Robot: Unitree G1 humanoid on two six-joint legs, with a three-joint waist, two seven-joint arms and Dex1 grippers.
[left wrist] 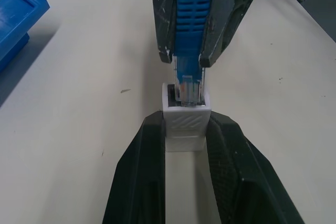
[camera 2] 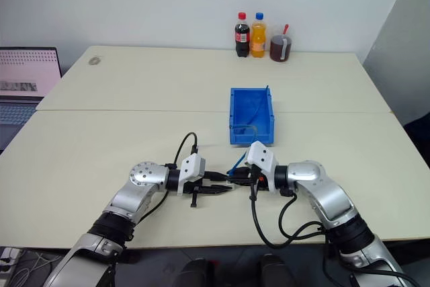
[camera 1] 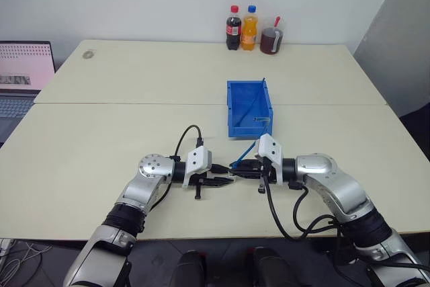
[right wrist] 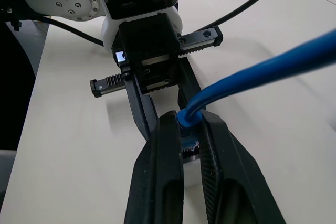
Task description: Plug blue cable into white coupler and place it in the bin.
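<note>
The left jaws (left wrist: 185, 145) squeeze the white coupler (left wrist: 186, 121) by its sides. The right jaws (left wrist: 185, 59) pinch the blue cable (right wrist: 262, 69) just behind its plug, whose tip sits in the coupler's hole. Both look light. The cord is bendy, so holding near the plug seems best.

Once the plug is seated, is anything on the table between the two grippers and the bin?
Nothing visible. The left gripper holds the white coupler, the right gripper holds the blue cable by its plug, and the table is bare up to the bin.
</note>
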